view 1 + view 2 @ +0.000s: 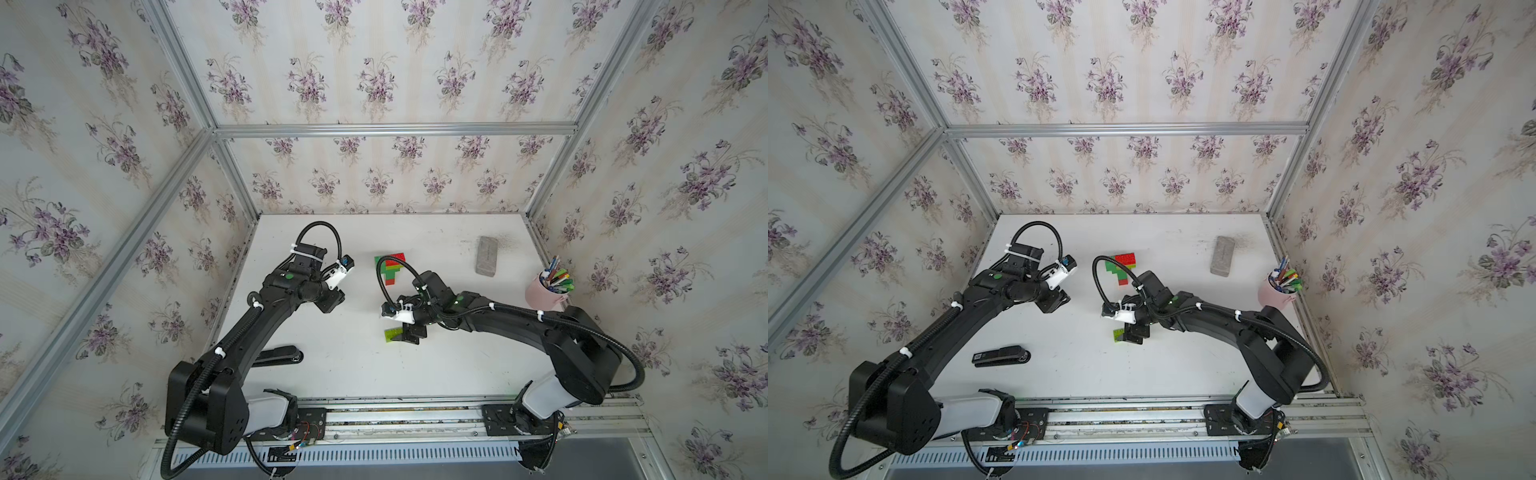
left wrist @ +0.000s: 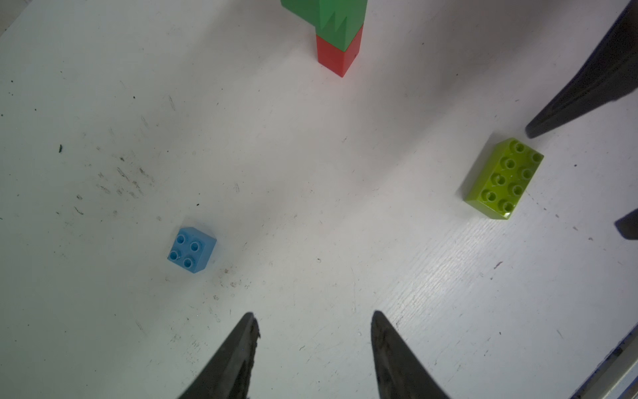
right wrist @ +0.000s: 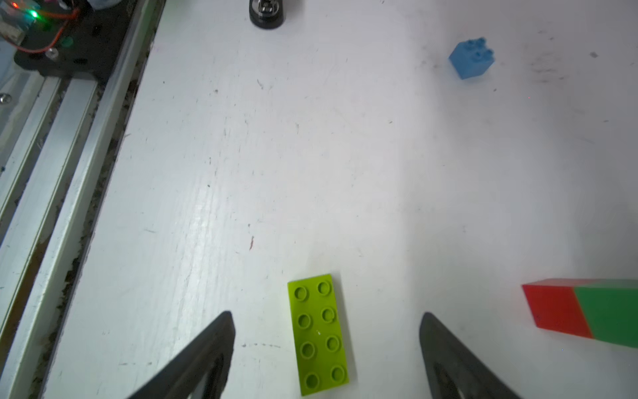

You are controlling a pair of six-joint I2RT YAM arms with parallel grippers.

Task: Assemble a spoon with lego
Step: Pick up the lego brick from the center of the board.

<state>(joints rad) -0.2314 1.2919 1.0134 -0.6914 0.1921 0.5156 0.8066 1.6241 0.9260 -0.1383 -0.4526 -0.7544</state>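
The spoon [image 1: 390, 268] lies flat at the table's back middle, a partial build of green, lime and red lego; its red end shows in the left wrist view [image 2: 336, 51] and the right wrist view [image 3: 559, 311]. A loose oblong lime brick [image 3: 319, 333] lies studs up between the fingers of my right gripper [image 3: 326, 315], which is open and clear of it on both sides. In both top views that gripper [image 1: 409, 332] hangs over the lime brick [image 1: 392, 334]. A small blue brick [image 2: 191, 249] stands alone ahead of my left gripper [image 2: 313, 316], which is open and empty.
A grey rectangular block [image 1: 487, 255] lies at the back right. A pink cup of pens [image 1: 548, 286] stands by the right wall. A black stapler [image 1: 1001, 356] lies at the front left, near the left arm. An aluminium rail [image 1: 395, 415] runs along the front edge.
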